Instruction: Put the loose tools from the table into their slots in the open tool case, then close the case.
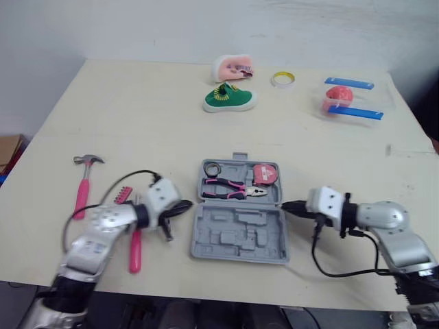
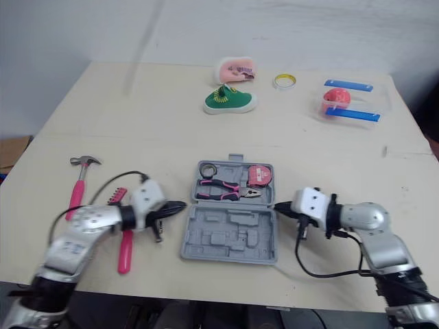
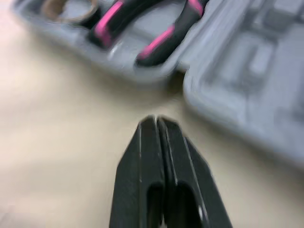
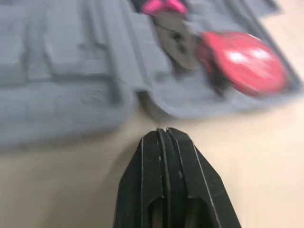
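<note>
The open tool case [image 1: 239, 233] lies near the table's [image 1: 137, 110] front edge, with pliers [image 1: 230, 187] and a red tape measure [image 1: 266, 174] seated in its far half. The left gripper [image 1: 188, 204] and right gripper [image 1: 285, 205] (fingers pressed together, empty) point at its hinge line from opposite sides. The hammer [image 1: 84, 188] and pink-handled screwdriver [image 1: 135, 250] lie loose to the left.
</note>
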`<state>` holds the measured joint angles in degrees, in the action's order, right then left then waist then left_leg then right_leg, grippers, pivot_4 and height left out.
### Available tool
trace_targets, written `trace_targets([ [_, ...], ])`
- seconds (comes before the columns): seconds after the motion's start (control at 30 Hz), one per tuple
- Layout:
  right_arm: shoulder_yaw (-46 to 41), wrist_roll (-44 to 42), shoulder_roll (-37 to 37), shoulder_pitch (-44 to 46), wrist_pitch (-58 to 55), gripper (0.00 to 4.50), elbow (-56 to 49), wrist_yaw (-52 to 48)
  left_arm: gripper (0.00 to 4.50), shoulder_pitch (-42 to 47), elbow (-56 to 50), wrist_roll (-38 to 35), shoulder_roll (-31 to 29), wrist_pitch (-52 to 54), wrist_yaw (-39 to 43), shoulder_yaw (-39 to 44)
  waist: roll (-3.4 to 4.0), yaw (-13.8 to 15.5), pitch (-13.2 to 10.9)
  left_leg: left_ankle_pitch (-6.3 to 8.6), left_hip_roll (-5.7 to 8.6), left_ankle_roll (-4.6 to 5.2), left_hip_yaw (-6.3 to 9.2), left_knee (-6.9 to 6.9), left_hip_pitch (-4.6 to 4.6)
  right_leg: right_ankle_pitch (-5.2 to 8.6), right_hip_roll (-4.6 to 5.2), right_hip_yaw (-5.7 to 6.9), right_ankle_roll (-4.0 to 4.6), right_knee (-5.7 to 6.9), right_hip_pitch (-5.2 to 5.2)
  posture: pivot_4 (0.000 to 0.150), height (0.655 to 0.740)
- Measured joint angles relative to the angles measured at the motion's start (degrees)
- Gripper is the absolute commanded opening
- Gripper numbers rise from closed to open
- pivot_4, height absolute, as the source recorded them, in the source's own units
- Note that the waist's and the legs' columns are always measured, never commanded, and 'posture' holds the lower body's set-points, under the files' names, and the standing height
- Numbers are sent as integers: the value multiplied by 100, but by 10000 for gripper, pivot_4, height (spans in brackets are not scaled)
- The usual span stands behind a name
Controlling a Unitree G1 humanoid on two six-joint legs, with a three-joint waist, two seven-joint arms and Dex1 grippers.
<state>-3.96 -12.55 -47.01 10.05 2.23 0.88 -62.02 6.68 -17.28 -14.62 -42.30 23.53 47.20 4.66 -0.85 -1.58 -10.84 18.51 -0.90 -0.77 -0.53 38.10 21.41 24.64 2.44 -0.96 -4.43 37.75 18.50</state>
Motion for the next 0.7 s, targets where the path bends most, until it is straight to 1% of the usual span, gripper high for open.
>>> trace_targets([
  [0.03,-215,-94,-127,-106,21,789,-30,-55,0,-231,-27,-98,-104,-127,100,326,1,3,0,2,2,3,0,-1,-1,0,3,0,0,-6,-4,1500,7400],
  [0.07,-492,-195,-334,-271,90,3441,-31,-148,0,-562,33,-183,-208,-307,197,799,1,2,0,3,2,6,0,-1,-2,0,5,0,0,-12,-7,1500,7400],
  [0.13,-945,-324,-572,-490,166,10433,134,-257,0,-1035,406,-356,-258,-584,351,1524,-1,1,-1,5,2,8,0,-1,-5,0,5,2,0,-14,-11,1500,7400],
  [0.23,-1553,-455,-746,-707,274,24305,612,-277,7945,-1346,1116,-689,-259,-871,458,2597,-5,-5,-3,9,2,16,4,-1,-9,0,5,5,0,-11,-12,1500,7400],
  [0.27,-1750,-442,-884,-826,405,29358,907,-283,12258,-1395,1481,-772,-326,-1003,442,3078,-5,-1,-3,21,2,37,4,-3,-9,0,6,5,0,-12,-11,1500,7400],
  [0.33,-2000,-369,-1080,-957,562,39284,1407,-296,21169,-1438,2057,-779,-512,-1280,372,3761,-5,-6,-4,22,2,40,3,-8,-9,0,7,6,0,-18,-11,1500,7400],
  [0.37,-2067,-322,-1116,-975,667,44664,1595,-282,26385,-1456,2218,-774,-587,-1404,363,3925,-5,-11,-3,23,3,41,2,-9,-10,0,9,5,0,-19,-12,1500,7400],
  [0.4,-2133,-299,-1123,-966,813,45000,1810,-243,29834,-1489,2407,-759,-672,-1530,368,4024,-5,-18,-3,23,3,41,2,-9,-11,0,9,5,0,-19,-12,1500,7400],
  [0.47,-2313,-262,-1131,-973,1187,45000,2401,-162,39753,-1563,2973,-722,-854,-1671,326,4261,-5,-38,-4,25,3,44,0,-13,-12,0,9,3,0,-18,-10,1500,7400],
  [0.5,-2446,-271,-1131,-987,1473,45000,2782,-161,42739,-1573,3408,-647,-988,-1769,217,4352,-5,-45,-4,25,4,45,-1,-16,-14,0,9,3,0,-17,-8,1500,7400],
  [0.53,-2589,-279,-1137,-1027,1734,45000,3145,-184,44403,-1552,3893,-570,-1150,-1825,58,4449,-6,-51,-4,25,3,45,0,-20,-14,1,8,4,1,-17,-6,1500,7400],
  [0.63,-2793,-281,-1167,-1107,2223,45000,3826,-198,44403,-1557,4925,-356,-1514,-2026,-345,4653,-7,-99,-5,25,4,45,-4,-28,-20,1,10,0,2,-13,-6,1500,7400],
  [0.7,-2800,-276,-1169,-1137,2501,45000,4019,-199,44403,-1557,5387,-244,-1664,-2237,-519,4666,-7,-160,-5,25,4,45,-7,-28,-24,1,14,-1,2,-5,-7,1500,7400],
])
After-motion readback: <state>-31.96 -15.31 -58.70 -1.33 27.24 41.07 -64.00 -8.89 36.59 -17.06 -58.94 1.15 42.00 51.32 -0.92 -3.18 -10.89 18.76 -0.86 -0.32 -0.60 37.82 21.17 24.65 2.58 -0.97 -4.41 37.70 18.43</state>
